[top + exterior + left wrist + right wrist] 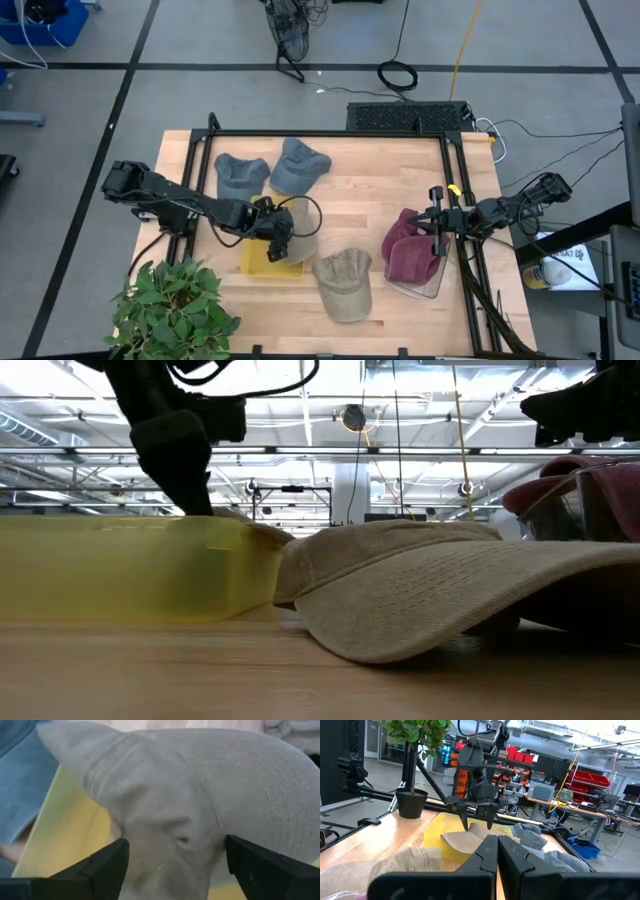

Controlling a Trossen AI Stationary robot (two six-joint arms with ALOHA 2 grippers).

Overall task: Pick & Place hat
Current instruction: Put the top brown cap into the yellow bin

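Observation:
A beige hat (305, 245) (200, 785) lies on the yellow bin (262, 262) (120, 570), its brim over the bin's right edge. My left gripper (278, 240) (172, 855) is open and points down from above, one finger on each side of a raised fold of the crown. A second khaki hat (345, 285) (420, 585) rests on the table near the front edge. A maroon hat (405, 250) sits in a clear container (425, 285). My right gripper (437, 225) (497, 845) is shut, level above that container. My left gripper stands astride the bunched crown (170, 820) of the beige hat, coming from above. Whether its fingers (100, 870) touch the cloth, I cannot tell. The hat lies on the yellow bin.
Two blue-grey hats (243, 175) (298, 165) lie toward the table's far-left part. A potted plant (175, 305) stands at the near-left corner. A black frame (330, 133) runs round the table. Bare wood (370, 200) lies between the arms.

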